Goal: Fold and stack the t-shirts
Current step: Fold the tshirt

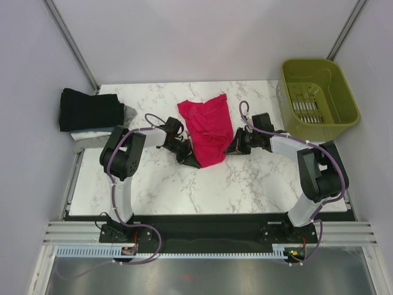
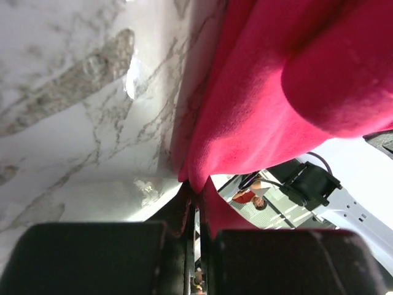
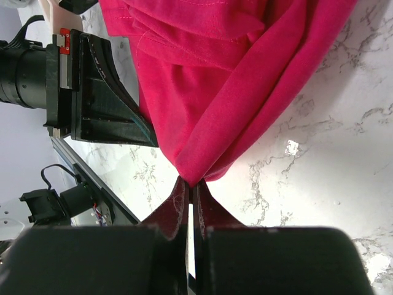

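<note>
The crimson-pink t-shirt (image 1: 207, 128) lies crumpled in the middle of the marble table (image 1: 245, 184), between the two arms. The left gripper (image 2: 195, 203) is closed tight on a thin fold at the shirt's left lower edge. The right gripper (image 3: 190, 190) is likewise closed on a pinch of cloth at the right lower edge. Both wrist views show the fabric caught between the fingers. The step in hand is, in my judgement, to spread the shirt flat before folding. To do it well, both arms should lift together at the same height and move gently apart until the cloth hangs without wrinkles. They should then lay it down smoothly, because too strong a pull can slip the thin pinch out. Counting: there is one pink shirt and one pile at the far left corner. The pile has a black shirt (image 1: 89, 109) on top, a white one (image 1: 92, 134) under it and a grey one (image 1: 129, 112) showing at the edge. I cannot tell whether more are hidden. There is one olive-green basket (image 1: 319, 98) at the far right, and there are two grippers.
</note>
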Tool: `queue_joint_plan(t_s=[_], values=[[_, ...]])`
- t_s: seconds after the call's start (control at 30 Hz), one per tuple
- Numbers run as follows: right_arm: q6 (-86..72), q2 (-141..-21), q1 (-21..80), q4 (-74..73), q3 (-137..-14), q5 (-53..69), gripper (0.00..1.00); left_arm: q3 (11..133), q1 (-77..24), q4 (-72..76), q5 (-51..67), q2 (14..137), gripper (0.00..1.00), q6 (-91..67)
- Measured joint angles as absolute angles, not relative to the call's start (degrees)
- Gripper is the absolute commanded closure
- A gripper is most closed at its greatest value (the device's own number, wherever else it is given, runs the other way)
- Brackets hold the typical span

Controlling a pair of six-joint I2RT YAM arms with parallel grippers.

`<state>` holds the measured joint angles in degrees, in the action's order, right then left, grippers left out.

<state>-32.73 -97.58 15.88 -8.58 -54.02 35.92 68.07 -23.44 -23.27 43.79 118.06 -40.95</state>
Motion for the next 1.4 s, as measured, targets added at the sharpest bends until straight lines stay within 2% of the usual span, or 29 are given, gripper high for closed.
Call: queue_joint_plan(t_s=[0.2,0.47,0.67,1.17,1.4], values=[[-32.7,-97.4,15.4,-8.7,-54.0,35.9,1.00,68.2,-22.8,-25.7,43.1,115.8,0.98,-39.6],[-33.0,-88.8,14.9,-10.3,-53.9,36.2,1.00,69.6,-22.3,-29.9,43.1,100.2,0.98,-35.8],[-33.5,-86.2,14.9,-11.0,-56.8,36.5,1.00,72.6,-22.3,-32.5,43.0,96.3,0.98,-32.6],[-34.4,-90.3,14.9,-12.7,-65.9,36.8,1.00,77.2,-21.0,-36.4,41.5,96.1,0.98,-29.8],[-32.7,-101.1,14.9,-12.3,-73.6,36.3,1.00,86.4,-16.1,-35.5,41.6,106.3,0.98,-28.9]])
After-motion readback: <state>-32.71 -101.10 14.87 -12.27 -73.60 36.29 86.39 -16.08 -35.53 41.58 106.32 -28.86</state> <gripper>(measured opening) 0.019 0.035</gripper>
